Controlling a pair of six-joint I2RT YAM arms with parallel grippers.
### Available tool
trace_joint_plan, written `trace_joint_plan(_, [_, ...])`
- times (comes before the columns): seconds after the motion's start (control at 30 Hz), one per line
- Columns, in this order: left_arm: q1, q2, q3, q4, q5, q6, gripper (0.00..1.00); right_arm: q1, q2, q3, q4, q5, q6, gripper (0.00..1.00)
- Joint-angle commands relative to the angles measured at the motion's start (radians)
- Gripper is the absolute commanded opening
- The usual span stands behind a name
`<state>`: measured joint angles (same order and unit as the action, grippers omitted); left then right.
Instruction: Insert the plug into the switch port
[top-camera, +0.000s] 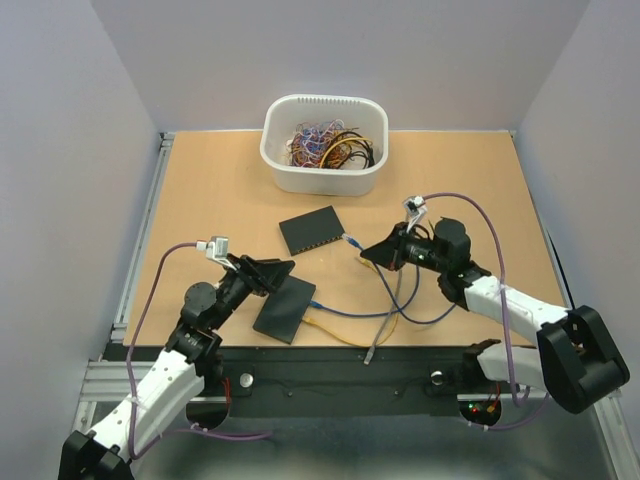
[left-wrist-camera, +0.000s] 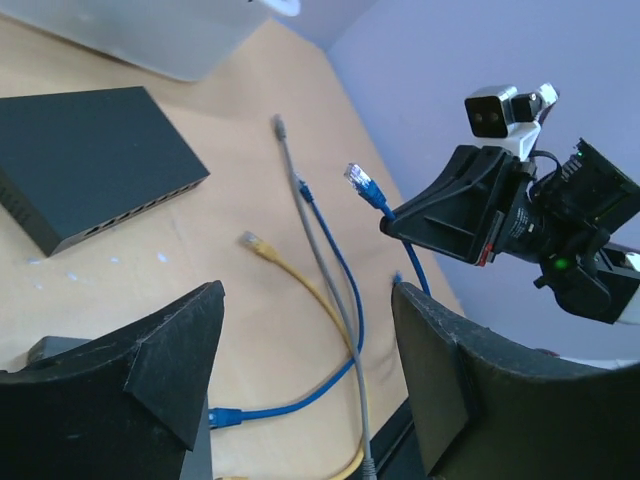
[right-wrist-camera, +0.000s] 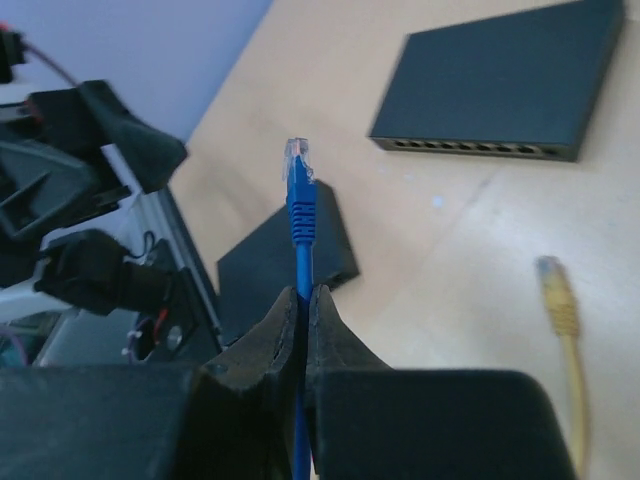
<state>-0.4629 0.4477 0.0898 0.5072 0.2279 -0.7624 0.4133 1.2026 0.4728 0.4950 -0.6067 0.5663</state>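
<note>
The black switch (top-camera: 310, 230) lies flat mid-table, its row of ports (right-wrist-camera: 470, 147) facing the near side. My right gripper (top-camera: 367, 255) is shut on a blue cable just behind its clear-tipped plug (right-wrist-camera: 297, 165). The plug (top-camera: 350, 241) hangs in the air right of the switch, pointing up-left and apart from the ports. In the left wrist view the same plug (left-wrist-camera: 362, 182) sticks out of the right gripper's fingers (left-wrist-camera: 440, 215). My left gripper (left-wrist-camera: 305, 350) stands open above loose cables, over the corner of a second black box (top-camera: 284, 308), holding nothing.
A white bin (top-camera: 330, 180) of tangled wires stands behind the switch. Loose grey (top-camera: 385, 320), yellow (top-camera: 340, 330) and blue (top-camera: 340, 312) cables cross the table's near middle. A yellow plug (right-wrist-camera: 555, 290) lies free on the wood. Purple walls close in on both sides.
</note>
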Motion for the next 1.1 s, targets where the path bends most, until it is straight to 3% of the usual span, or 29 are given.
trace_joint_plan(0.0, [0.001, 0.002, -0.024, 0.171, 0.094, -0.037, 0.77, 0.117, -0.061, 0.003, 0.135, -0.065, 0.037, 0.00])
trace_joint_plan(0.17, [0.001, 0.045, -0.042, 0.298, 0.169, -0.084, 0.73, 0.216, -0.052, 0.023, 0.137, -0.002, 0.038, 0.01])
trace_joint_plan(0.5, [0.001, 0.028, -0.082, 0.355, 0.194, -0.115, 0.71, 0.343, 0.026, 0.047, 0.209, 0.044, 0.053, 0.01])
trace_joint_plan(0.77, [0.000, 0.045, -0.108, 0.383, 0.191, -0.110, 0.69, 0.367, 0.051, 0.063, 0.249, 0.044, 0.076, 0.01])
trace_joint_plan(1.07, [-0.003, 0.166, -0.110, 0.444, 0.185, -0.100, 0.68, 0.383, 0.063, 0.081, 0.270, 0.039, 0.090, 0.01])
